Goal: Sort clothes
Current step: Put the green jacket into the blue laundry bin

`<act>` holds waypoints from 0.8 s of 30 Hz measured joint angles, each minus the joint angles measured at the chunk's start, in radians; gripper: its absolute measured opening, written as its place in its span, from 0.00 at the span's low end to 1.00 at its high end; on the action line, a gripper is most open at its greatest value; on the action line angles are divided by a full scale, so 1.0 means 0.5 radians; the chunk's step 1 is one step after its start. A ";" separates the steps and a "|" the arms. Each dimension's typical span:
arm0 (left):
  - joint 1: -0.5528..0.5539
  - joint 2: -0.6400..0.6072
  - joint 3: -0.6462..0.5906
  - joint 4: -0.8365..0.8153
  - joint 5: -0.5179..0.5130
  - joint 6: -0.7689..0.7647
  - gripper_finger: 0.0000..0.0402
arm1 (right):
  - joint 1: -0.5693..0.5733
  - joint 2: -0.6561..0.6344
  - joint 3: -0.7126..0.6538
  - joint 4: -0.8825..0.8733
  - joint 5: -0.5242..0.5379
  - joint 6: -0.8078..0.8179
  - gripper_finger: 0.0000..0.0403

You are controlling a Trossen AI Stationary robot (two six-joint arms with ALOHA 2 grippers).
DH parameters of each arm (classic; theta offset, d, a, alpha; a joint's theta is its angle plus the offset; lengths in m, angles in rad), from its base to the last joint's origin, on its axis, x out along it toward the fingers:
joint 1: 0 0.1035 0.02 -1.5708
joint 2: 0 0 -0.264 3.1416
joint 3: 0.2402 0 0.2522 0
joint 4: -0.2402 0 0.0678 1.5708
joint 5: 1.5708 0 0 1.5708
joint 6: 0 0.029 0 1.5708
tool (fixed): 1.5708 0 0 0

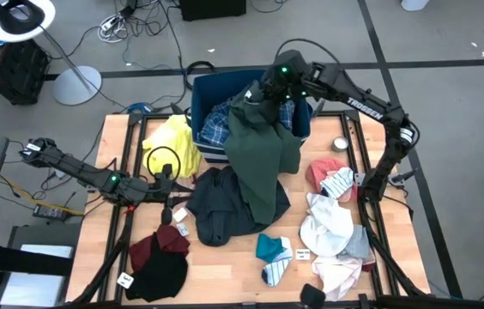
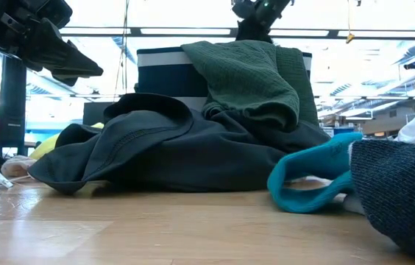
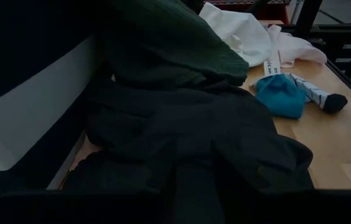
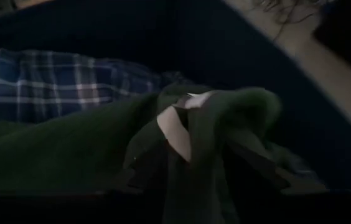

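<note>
My right gripper (image 1: 257, 96) is above the navy bin (image 1: 201, 86) at the table's far edge, part open around a dark green garment (image 1: 259, 154). The garment hangs over the bin's near wall, and its lower part lies on a black garment (image 1: 216, 202) on the table. A blue plaid garment (image 4: 51, 81) lies inside the bin. My left gripper (image 1: 172, 184) is well above the table's left half, between a yellow garment (image 1: 173, 142) and the black one. It is part open and empty. My right gripper has a bunched fold of the dark green garment's top end (image 4: 219, 124), beside a white label (image 4: 175, 130), between its two fingers. It comes from above. The garment hangs below the fingers over the bin's near wall, its lower end on the black garment.
A maroon garment (image 1: 152, 249) and a black one (image 1: 160, 275) lie at the near left. A teal sock (image 1: 269, 249) and a striped sock (image 1: 276, 270) lie near the front. Pink (image 1: 323, 172), white (image 1: 328, 227) and grey (image 1: 358, 245) garments lie at the right.
</note>
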 joint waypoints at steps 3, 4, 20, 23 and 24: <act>0.000 0.000 0.000 0.000 0.000 0.000 0.25 | 0.001 -0.083 0.000 -0.003 0.038 -0.007 0.38; 0.000 0.000 0.000 0.000 0.000 0.000 0.25 | 0.001 -0.115 0.000 -0.005 0.038 -0.006 0.38; 0.000 0.000 0.000 0.001 -0.001 -0.013 0.25 | 0.402 -0.685 -0.011 -0.744 -0.025 0.344 0.38; 0.000 0.000 0.000 0.035 0.000 -0.158 0.25 | 0.574 -0.778 -0.144 -0.764 0.114 0.505 0.37; 0.000 0.001 0.000 0.050 0.000 -0.163 0.25 | 0.635 -0.811 -0.217 -0.752 0.186 0.543 0.37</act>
